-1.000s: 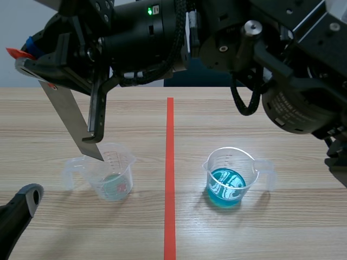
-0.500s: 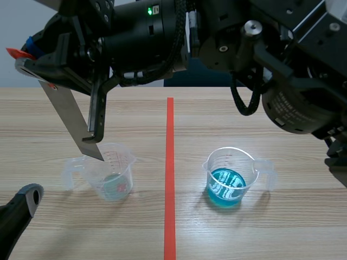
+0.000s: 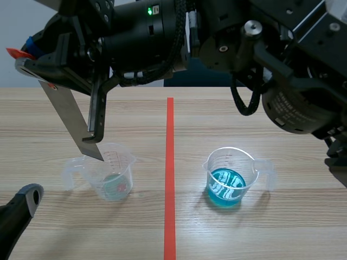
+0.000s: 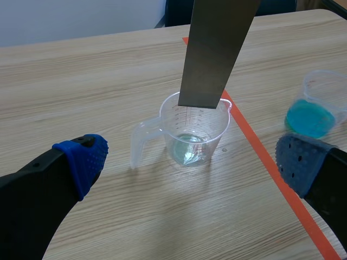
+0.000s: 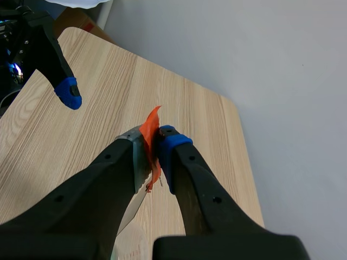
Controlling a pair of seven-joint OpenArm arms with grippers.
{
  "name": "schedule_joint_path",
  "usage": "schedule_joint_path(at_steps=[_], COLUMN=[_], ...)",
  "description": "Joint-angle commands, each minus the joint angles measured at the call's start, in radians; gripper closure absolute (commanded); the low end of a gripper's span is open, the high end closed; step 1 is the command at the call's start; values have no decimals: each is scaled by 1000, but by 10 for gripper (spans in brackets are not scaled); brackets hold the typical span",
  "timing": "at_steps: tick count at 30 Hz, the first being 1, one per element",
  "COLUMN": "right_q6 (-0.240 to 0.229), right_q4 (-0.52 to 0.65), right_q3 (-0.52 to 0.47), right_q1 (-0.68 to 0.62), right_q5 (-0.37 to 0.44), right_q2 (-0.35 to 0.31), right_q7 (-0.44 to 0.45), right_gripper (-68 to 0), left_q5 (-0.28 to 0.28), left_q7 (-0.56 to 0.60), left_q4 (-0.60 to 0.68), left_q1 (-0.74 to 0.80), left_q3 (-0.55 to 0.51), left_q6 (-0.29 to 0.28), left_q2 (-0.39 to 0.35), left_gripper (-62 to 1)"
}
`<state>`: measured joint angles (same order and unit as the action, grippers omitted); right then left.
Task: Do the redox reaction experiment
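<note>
Left wrist view: the left gripper (image 4: 190, 160) gapes wide, empty. Ahead, one metal strip (image 4: 214, 49), pinched in the right gripper (image 5: 153, 149), slants steeply, lower end at the mouth of one clear beaker (image 4: 214, 138); one blue-filled beaker (image 4: 317, 105) stands well apart.

Grey strip (image 3: 68, 116); blue liquid (image 3: 225, 187) in clear cup (image 3: 212, 165); pads (image 4: 81, 157) blue, dotted; table (image 3: 206, 124) pale wood-grain.
</note>
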<state>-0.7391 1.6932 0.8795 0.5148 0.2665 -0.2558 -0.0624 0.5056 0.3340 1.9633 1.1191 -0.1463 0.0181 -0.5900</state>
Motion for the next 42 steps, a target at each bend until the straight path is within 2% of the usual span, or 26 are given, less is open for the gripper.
schedule_joint_path(at_steps=[1, 13, 21, 31, 38, 42], right_q6=[-6, -6, -6, -6, -6, -6], right_q4=[8, 2, -105, -290, -424, -458], right_q3=[-2, -2, -1, 19, 23, 26], right_q1=[19, 14, 14, 14, 14, 13], right_q5=[14, 14, -11, -165, -308, -391], right_q2=[4, 5, 42, 118, 163, 167], right_q7=[12, 13, 24, 127, 253, 336], right_gripper=[-7, -7, -7, -7, -7, -7], left_q5=[0, 0, 0, 0, 0, 0], left_q7=[16, 16, 16, 16, 15, 14], left_q4=[9, 9, 9, 9, 9, 9], left_q1=[2, 2, 2, 2, 2, 2], left_q3=[0, 0, 0, 0, 0, 0], left_q6=[-5, -5, -5, -5, -5, -5], left_q2=[2, 2, 2, 2, 2, 2], left_gripper=[-623, -623, -623, -623, -623, -623])
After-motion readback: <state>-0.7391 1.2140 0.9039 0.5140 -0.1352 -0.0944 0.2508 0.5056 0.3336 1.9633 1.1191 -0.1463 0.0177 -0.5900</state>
